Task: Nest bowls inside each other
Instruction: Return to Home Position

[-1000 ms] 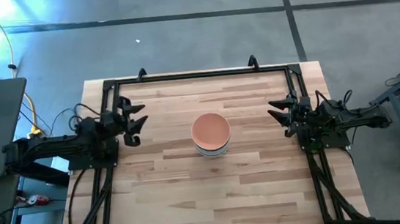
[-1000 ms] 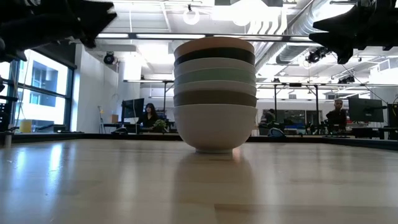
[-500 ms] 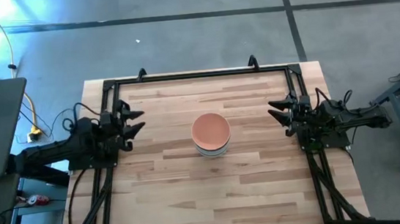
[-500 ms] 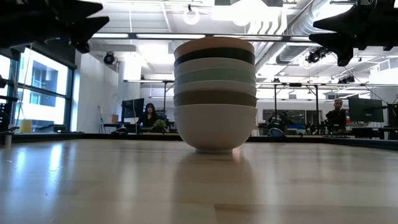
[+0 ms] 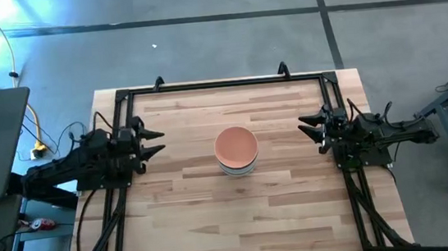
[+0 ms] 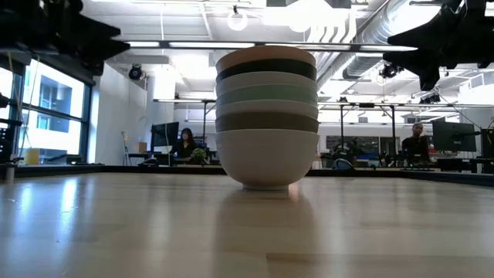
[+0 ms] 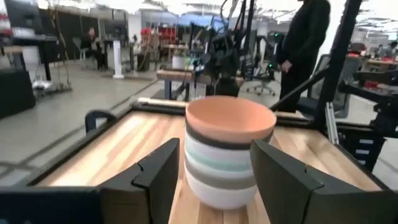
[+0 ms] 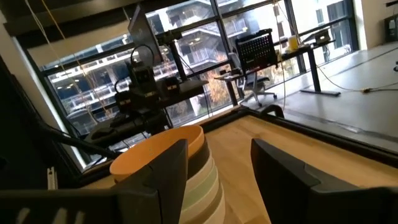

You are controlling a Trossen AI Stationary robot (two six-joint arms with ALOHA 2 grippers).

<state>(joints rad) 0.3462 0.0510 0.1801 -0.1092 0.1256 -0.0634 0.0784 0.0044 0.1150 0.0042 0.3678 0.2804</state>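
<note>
Wooden table (image 5: 216, 217) with a black frame (image 5: 220, 85) round its edge, grey floor about it; stack of bowls (image 5: 236, 151) stands near the table's middle, between the two arms and well apart from both; left gripper (image 5: 158, 142) hangs at the left edge, fingers spread, holding nothing; right gripper (image 5: 307, 128) at the right edge, likewise spread and empty; high view gives only the peach bowl (image 5: 235, 145) on top and a pale rim beneath it; low view gives the nesting order from the side: peach, black, white, mint green, pale, olive-grey, white at the base on the wood; left wrist view frames the stack between that arm's own dark fingers (image 7: 152, 180), clear of it; right wrist view cuts off the stack's lower part; low view shows the arms only as dark shapes in the top corners; person (image 7: 305, 43) in dark clothes stands beyond the far table edge, head out of frame
</note>
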